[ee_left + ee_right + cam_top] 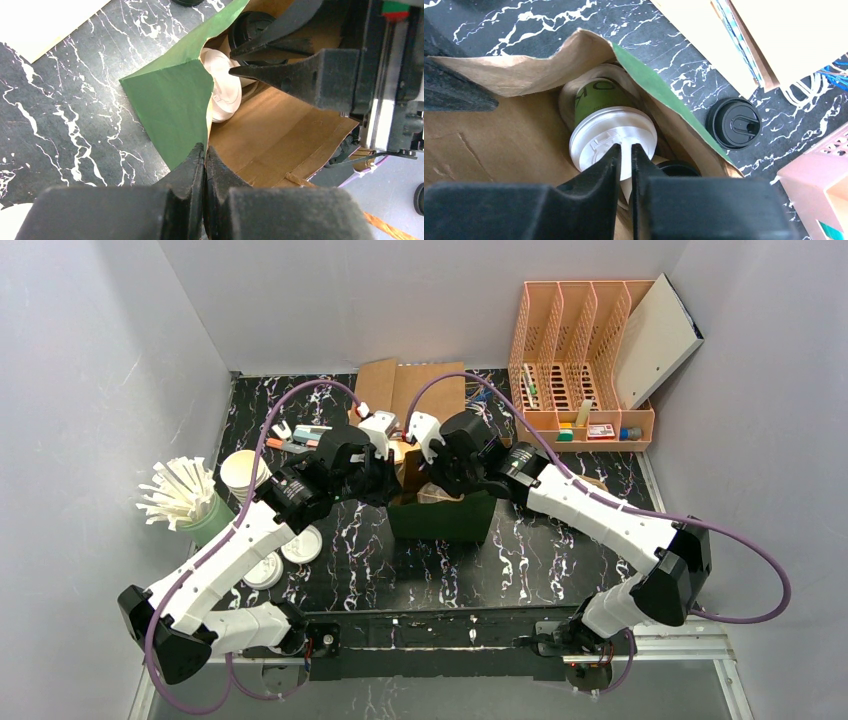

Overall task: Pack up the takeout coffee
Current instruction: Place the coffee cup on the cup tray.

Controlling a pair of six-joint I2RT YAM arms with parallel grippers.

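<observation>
A green paper bag point(440, 515) with a brown inside point(280, 130) stands open at the table's middle. My left gripper point(205, 150) is shut on the bag's left edge and holds its mouth open. Inside the bag, a green coffee cup point(599, 97) with a white lid point(614, 132) leans against the bag wall. A black-lidded cup point(679, 167) sits beside it. My right gripper point(625, 149) hangs just above the white lid, its jaws a narrow gap apart with nothing between them. Its fingers point(280, 75) also show in the left wrist view, over the bag's mouth.
A loose black lid point(734, 122) lies on the table beyond the bag. A peach desk organizer point(580, 350) stands at the back right and flat brown bags point(400, 385) lie behind. On the left are a green cup of stirrers point(190, 495), stacked cups point(243, 472) and white lids point(300, 543).
</observation>
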